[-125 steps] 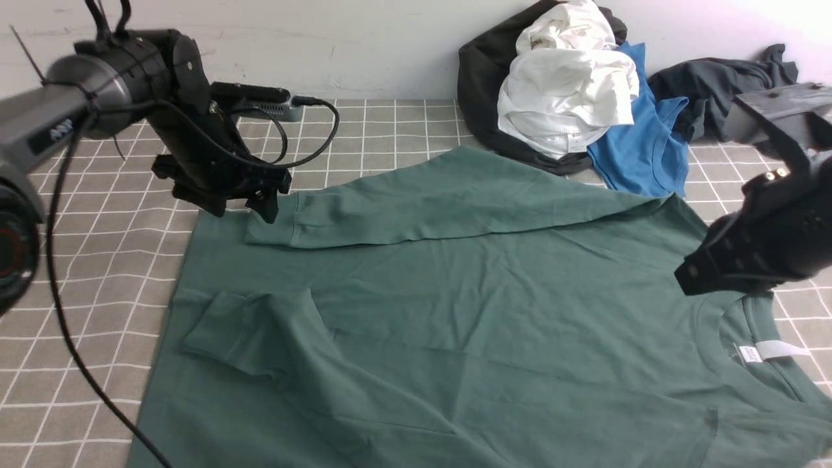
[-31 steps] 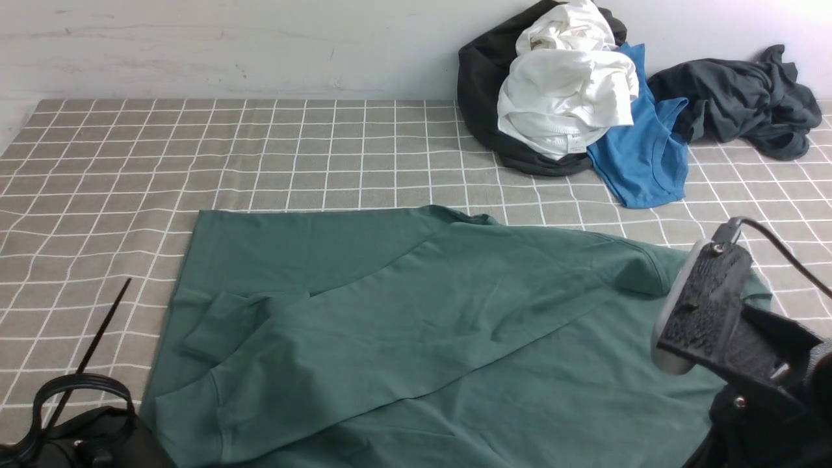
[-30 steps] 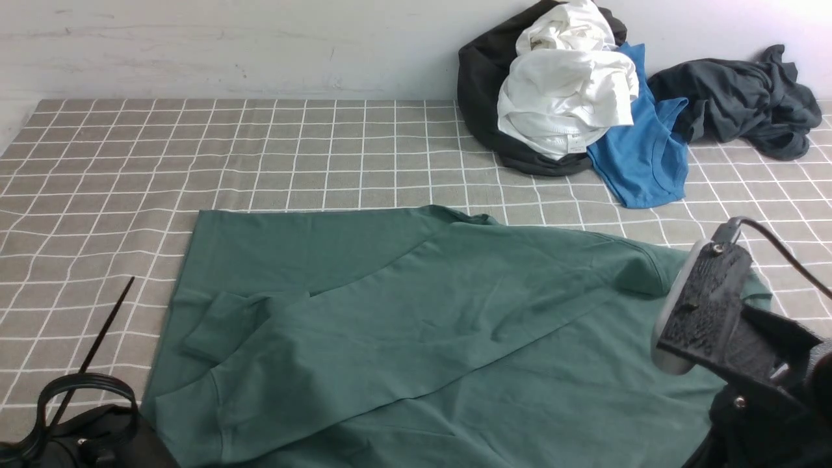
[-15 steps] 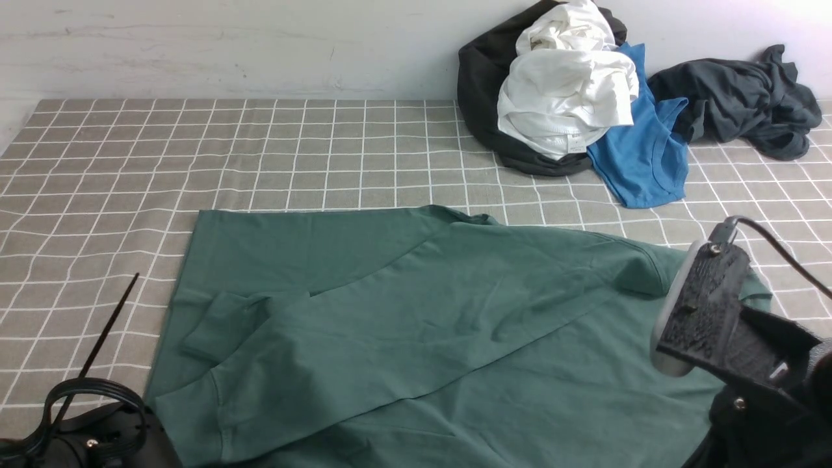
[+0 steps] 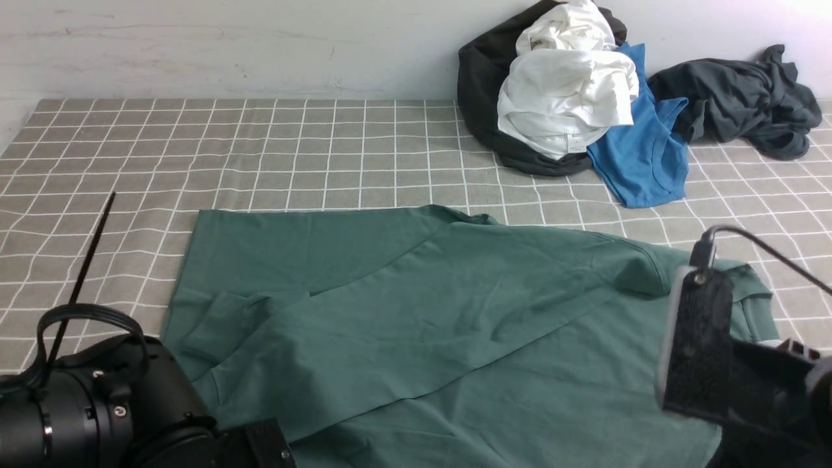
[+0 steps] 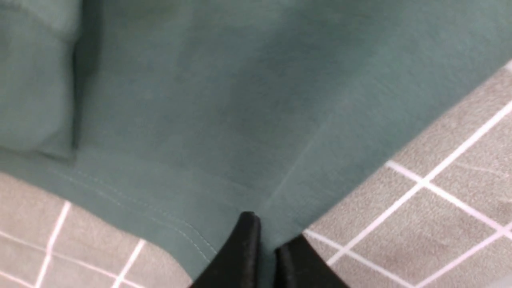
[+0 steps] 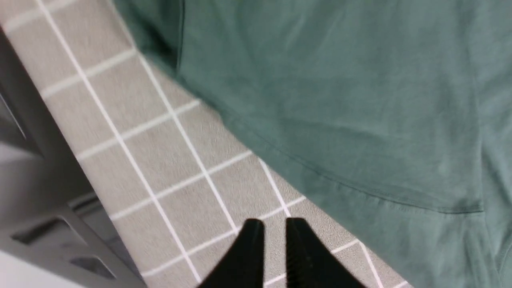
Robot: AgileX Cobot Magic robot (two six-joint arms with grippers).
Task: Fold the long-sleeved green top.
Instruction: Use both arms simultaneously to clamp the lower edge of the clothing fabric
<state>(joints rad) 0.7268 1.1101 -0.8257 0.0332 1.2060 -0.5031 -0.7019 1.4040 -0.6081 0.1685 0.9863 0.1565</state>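
Note:
The green long-sleeved top (image 5: 422, 312) lies flat on the checked cloth, its far part folded over toward the near side, with one cuff (image 5: 221, 325) showing at the left. In the left wrist view my left gripper (image 6: 267, 232) is shut on the top's hem corner (image 6: 240, 188), with green fabric pinched between its fingers. My left arm (image 5: 97, 403) fills the front view's near left corner. My right gripper (image 7: 276, 226) hovers over bare checked cloth just beside the top's edge (image 7: 360, 100). Its jaws stand slightly apart with nothing between them. My right arm (image 5: 728, 364) is at the near right.
At the back right is a pile of clothes against the wall: a black garment (image 5: 481, 84), a white one (image 5: 565, 84), a blue shirt (image 5: 643, 156) and a dark grey garment (image 5: 741, 97). The table's edge and frame (image 7: 36, 132) run close to my right gripper.
My left gripper has closed on the top's hem corner and the left arm has moved across the table. My right gripper has parted slightly and its wrist has shifted lower.

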